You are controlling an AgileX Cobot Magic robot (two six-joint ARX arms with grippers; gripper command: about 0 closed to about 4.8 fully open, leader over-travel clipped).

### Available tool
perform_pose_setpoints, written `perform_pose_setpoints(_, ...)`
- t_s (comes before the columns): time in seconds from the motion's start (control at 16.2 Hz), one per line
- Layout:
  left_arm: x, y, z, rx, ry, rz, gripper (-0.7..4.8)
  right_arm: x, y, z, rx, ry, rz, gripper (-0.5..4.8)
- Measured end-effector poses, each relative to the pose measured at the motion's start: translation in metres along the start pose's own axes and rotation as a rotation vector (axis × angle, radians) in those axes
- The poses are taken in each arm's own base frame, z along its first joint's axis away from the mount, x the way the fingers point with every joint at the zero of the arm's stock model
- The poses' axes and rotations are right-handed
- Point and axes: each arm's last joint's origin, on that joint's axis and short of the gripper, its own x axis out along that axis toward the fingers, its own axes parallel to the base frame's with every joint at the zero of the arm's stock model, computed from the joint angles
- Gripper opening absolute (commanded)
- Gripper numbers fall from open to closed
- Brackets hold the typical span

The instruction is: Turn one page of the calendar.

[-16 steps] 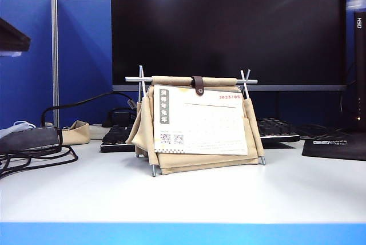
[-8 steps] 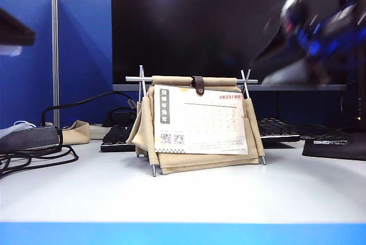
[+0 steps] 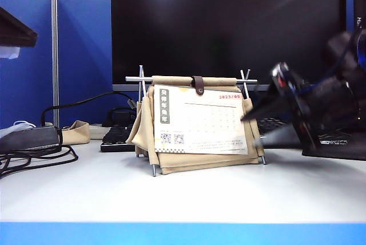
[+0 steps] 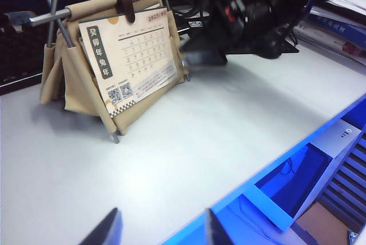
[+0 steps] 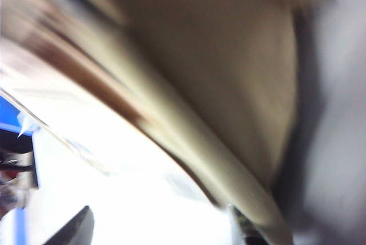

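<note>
The calendar (image 3: 200,159) stands mid-table on its beige canvas tent stand, and its front page (image 3: 200,120), white with red 2023/05, hangs flat against it. My right gripper (image 3: 254,127) is a dark blur at the calendar's right end, open, its fingertips close to the page's right edge. In the right wrist view the gripper (image 5: 160,230) shows wide-apart tips before blurred beige canvas (image 5: 229,56); whether it touches anything I cannot tell. My left gripper (image 4: 160,230) hovers open and empty over the table's front edge, well away from the calendar (image 4: 74,85) and page (image 4: 134,56).
A large black monitor (image 3: 229,27) stands right behind the calendar, with a keyboard (image 3: 117,139) under it. A power brick and cables (image 3: 28,142) lie at the left. A black pad (image 3: 337,145) lies at the right. The table ends in a blue front edge (image 3: 183,233).
The right arm came into view at the upper right and swung down to the calendar's right end. The calendar and page have not moved.
</note>
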Motion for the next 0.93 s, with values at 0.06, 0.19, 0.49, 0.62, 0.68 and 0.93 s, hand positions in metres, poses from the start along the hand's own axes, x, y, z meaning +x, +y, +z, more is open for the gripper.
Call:
perform_pose_setpoints(0.06, 0.0, 0.0, 0.0, 0.0, 0.0, 0.0, 1.94, 0.001, -0.002, -0.003, 0.023, 0.015, 0.009, 3.12)
perform_pose_setpoints(0.19, 0.0, 0.0, 0.0, -0.001, 0.0, 0.0, 1.94, 0.001, -0.002, -0.005, 0.039, 0.028, 0.007, 3.12)
perform_pose_setpoints(0.49, 0.0, 0.0, 0.0, -0.001, 0.0, 0.0, 1.93, 0.001, -0.002, -0.003, 0.023, 0.02, 0.016, 3.11)
perform_pose_setpoints(0.62, 0.0, 0.0, 0.0, 0.0, 0.001, 0.0, 1.93, 0.003, -0.004, -0.004, 0.018, 0.016, 0.019, 3.05)
perform_pose_setpoints(0.68, 0.0, 0.0, 0.0, 0.0, 0.001, 0.0, 1.94, 0.007, -0.003, -0.005, 0.012, 0.023, 0.026, 3.05)
perform_pose_setpoints(0.93, 0.0, 0.0, 0.0, 0.0, 0.001, 0.001, 1.94, 0.032, 0.003, -0.015, -0.009, 0.082, 0.068, 2.87)
